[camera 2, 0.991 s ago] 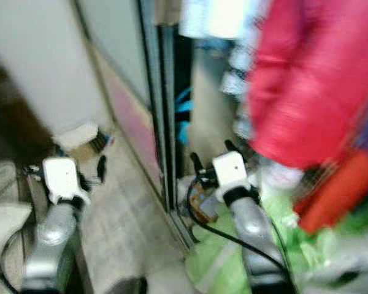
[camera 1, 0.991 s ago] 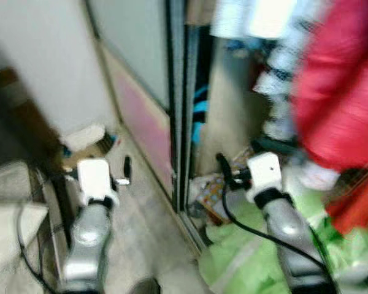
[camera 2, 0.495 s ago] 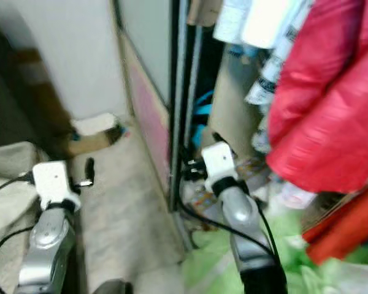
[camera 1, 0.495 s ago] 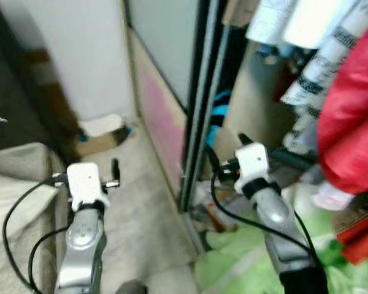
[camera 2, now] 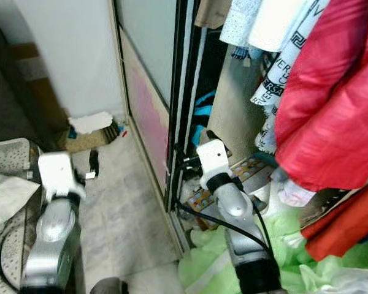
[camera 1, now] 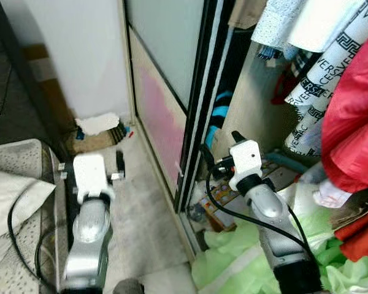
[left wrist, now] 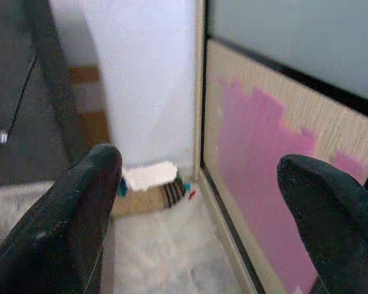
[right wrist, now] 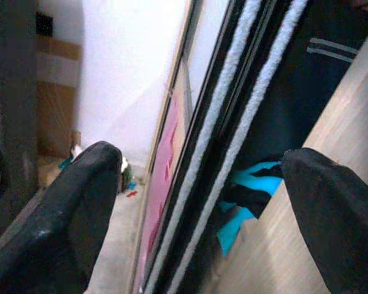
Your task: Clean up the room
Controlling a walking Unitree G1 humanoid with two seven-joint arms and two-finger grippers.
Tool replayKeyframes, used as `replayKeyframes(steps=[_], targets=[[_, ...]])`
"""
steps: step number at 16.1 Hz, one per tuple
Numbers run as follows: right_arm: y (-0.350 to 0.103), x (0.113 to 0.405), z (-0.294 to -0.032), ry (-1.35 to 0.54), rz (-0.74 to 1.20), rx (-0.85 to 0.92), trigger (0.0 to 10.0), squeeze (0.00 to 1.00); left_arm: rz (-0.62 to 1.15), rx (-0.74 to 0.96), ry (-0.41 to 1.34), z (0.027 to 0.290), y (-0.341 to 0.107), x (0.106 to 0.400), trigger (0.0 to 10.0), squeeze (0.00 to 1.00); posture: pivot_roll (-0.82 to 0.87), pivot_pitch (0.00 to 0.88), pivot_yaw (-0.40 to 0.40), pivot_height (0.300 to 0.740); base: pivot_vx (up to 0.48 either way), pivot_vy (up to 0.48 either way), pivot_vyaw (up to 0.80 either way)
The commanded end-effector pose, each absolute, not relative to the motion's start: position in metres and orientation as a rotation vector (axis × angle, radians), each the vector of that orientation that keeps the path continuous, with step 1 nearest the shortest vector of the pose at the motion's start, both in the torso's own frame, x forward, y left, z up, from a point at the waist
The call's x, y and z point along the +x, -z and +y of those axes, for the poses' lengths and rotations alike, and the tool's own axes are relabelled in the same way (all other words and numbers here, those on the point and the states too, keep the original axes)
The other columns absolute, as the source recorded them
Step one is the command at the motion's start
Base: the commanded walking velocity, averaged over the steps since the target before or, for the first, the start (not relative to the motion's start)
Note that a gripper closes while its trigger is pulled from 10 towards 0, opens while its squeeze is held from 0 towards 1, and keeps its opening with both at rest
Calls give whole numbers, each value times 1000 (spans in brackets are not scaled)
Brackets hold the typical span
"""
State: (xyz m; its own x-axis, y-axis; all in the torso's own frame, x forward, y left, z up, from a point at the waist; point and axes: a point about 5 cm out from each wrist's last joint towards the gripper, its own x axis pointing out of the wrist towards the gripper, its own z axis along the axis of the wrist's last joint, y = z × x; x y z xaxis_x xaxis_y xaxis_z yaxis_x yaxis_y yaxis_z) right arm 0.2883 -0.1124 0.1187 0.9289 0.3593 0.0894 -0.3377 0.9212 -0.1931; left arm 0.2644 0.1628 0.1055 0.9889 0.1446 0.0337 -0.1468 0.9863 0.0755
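Compared with a second ago, our view is sharpening and swinging left, so the sliding wardrobe door (camera 1: pixel 172 73) with its pink patch is now sitting near the middle and the red jacket (camera 1: pixel 356 122) is sliding off toward the right edge; that shift is the camera's turning, and nothing on the floor is showing a move of its own. We are holding the left gripper (camera 1: pixel 89 166) over the pale tiled floor (camera 1: pixel 141 208) in front of the door, its fingers (left wrist: pixel 80 214) standing well apart with nothing between them. We are holding the right gripper (camera 1: pixel 219 147) just inside the open wardrobe, close beside the black door track (right wrist: pixel 233 122), its fingers (right wrist: pixel 73 214) also spread wide and gripping nothing. As for what needs tidying, a crumpled green sheet (camera 1: pixel 245 263) is lying on the wardrobe floor under our right arm, a patterned flat box (camera 2: pixel 248 168) is lying just behind it, and a blue and black garment (camera 1: pixel 219 113) is hanging in the dark gap behind the door. Against the white wall, a white scrap on a small cardboard box (camera 1: pixel 98 125) is sitting on the floor, well apart from both grippers. A grey speckled cushion (camera 1: pixel 12 177) is lying at our left.
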Motion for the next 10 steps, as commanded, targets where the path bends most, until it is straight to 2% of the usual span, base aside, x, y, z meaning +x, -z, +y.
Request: replayKeyframes(steps=[1, 7, 10], targets=[[-122, 288, -118, -309, -140, -165, 10000, 0, -15, 94, -98, 157, -106, 265, 10000, 0, 81, 0, -32, 740, 0, 0, 0], [-102, 284, -131, -199, -47, -106, 10000, 0, 59, 85, -17, 150, -92, 266, 10000, 0, 70, 0, 5, 740, 0, 0, 0], [-106, 287, -127, -197, -60, -99, 10000, 0, 56, 80, -22, 150, -92, 269, 10000, 0, 67, 0, 2, 740, 0, 0, 708]])
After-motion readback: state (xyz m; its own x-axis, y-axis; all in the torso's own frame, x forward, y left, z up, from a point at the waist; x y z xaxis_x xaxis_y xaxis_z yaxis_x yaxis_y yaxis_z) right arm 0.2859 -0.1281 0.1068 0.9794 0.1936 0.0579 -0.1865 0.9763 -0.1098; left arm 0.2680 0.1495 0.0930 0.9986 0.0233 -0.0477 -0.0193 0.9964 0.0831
